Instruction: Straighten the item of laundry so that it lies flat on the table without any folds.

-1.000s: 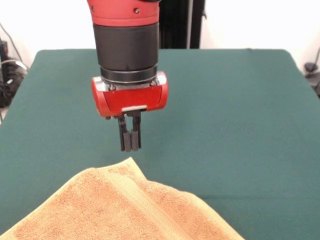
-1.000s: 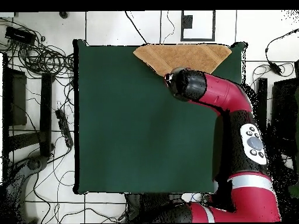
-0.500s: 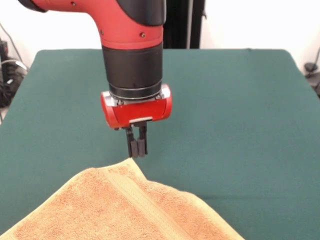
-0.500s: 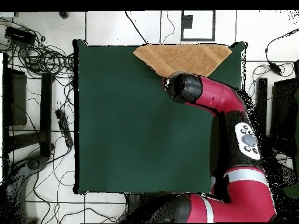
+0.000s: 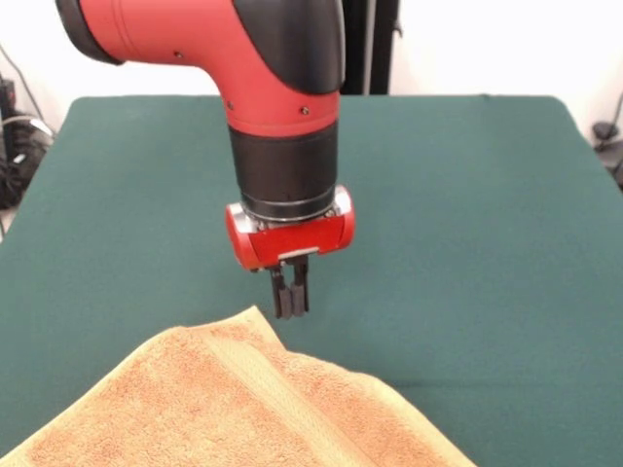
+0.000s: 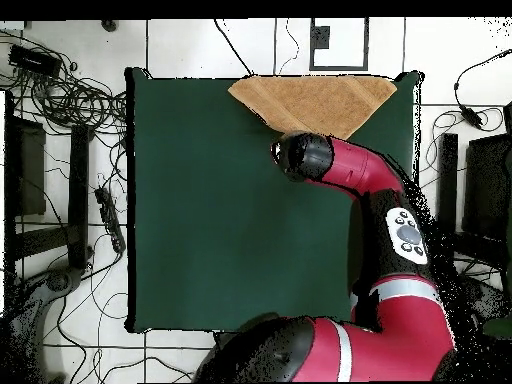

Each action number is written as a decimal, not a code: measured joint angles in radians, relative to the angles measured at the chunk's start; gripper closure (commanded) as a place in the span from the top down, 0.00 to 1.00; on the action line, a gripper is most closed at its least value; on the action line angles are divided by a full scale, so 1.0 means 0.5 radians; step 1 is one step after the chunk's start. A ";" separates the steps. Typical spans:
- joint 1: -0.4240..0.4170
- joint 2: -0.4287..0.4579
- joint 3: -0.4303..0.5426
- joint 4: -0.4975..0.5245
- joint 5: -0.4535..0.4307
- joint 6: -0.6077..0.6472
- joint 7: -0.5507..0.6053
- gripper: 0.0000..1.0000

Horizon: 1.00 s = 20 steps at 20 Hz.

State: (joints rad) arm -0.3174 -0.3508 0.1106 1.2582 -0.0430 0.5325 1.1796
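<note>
Green cloth table (image 5: 467, 195); folded terry towel (image 5: 234, 409); gripper (image 5: 290, 313) closed.

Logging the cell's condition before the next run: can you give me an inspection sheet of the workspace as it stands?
Surface: table covered in plain dark green cloth.
Job's things: orange-tan towel at one table edge, lying as a triangle with a folded ridge along its paler band, its peak pointing inward; not flat.
Clutter: nothing seen on the table.
Gripper: gripper shut, empty, just beyond the towel's peak; contact with the cloth cannot be told.
Cables: tangled cables on the floor beside the table.
Surroundings: tiled floor, dark equipment at the sides; no person seen.
</note>
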 measured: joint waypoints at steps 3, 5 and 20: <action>0.005 0.034 -0.003 -0.001 0.000 -0.026 0.000 0.00; 0.007 0.061 -0.008 -0.001 0.000 -0.046 0.000 0.00; 0.011 0.108 -0.035 -0.004 0.000 -0.090 0.000 0.00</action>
State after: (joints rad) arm -0.3122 -0.2969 0.0930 1.2560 -0.0428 0.4877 1.1796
